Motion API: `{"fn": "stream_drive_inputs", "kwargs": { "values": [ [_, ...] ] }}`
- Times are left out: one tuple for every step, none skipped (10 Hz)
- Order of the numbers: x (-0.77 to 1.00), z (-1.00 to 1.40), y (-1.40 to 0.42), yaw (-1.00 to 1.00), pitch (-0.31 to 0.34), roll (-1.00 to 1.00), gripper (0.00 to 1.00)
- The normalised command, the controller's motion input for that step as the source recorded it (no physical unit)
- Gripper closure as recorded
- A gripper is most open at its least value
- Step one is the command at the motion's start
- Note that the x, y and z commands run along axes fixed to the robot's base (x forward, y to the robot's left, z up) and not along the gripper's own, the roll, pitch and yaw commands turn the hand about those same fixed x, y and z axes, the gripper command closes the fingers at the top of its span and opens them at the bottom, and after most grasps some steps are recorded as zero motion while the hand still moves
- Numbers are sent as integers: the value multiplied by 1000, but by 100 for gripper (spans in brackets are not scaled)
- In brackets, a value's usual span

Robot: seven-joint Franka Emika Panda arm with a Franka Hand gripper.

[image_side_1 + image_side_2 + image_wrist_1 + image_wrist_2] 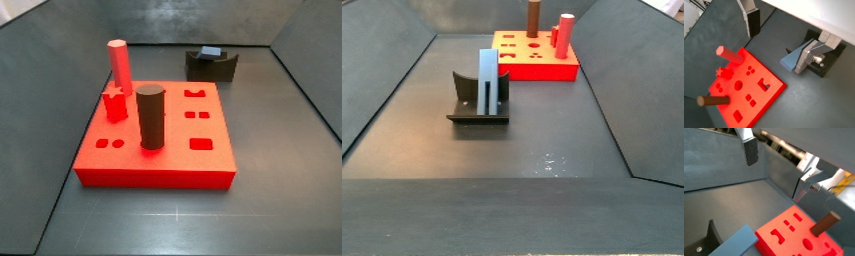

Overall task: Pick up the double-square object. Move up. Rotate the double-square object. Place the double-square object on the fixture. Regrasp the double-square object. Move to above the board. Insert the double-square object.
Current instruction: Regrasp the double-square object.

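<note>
The grey-blue double-square object (488, 80) stands leaning in the dark fixture (476, 108). It shows in both side views, at the back in one (210, 52) on the fixture (211, 68). My gripper (781, 37) is open and empty, well above the floor, and shows only in the wrist views. In a wrist view the object (791, 59) lies below one silver finger (808, 57), with the fixture (832, 67) behind it. The red board (747, 90) lies beside it. The gripper (777, 168), object (734, 245) and board (794, 235) also show in the other wrist picture.
The board (160, 150) bears a red hexagonal post (119, 65) and a brown upright cylinder (150, 117). Grey walls surround the floor (516, 150) on all sides. In a side view the board (536, 62) stands at the far end.
</note>
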Motion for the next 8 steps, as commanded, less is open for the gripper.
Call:
{"fn": "stream_drive_inputs", "kwargs": {
  "values": [
    [-21, 65, -205, 8, 21, 1000, 0],
    [-24, 41, -31, 9, 18, 1000, 0],
    [-19, 18, -21, 10, 13, 1000, 0],
    [-16, 17, -33, 10, 10, 1000, 0],
    [-14, 19, -30, 11, 8, 1000, 0],
    [-2, 6, -19, 12, 4, 1000, 0],
    [5, 3, -18, 14, 1, 1000, 0],
    [6, 5, -20, 15, 1, 1000, 0]
  ]
}}
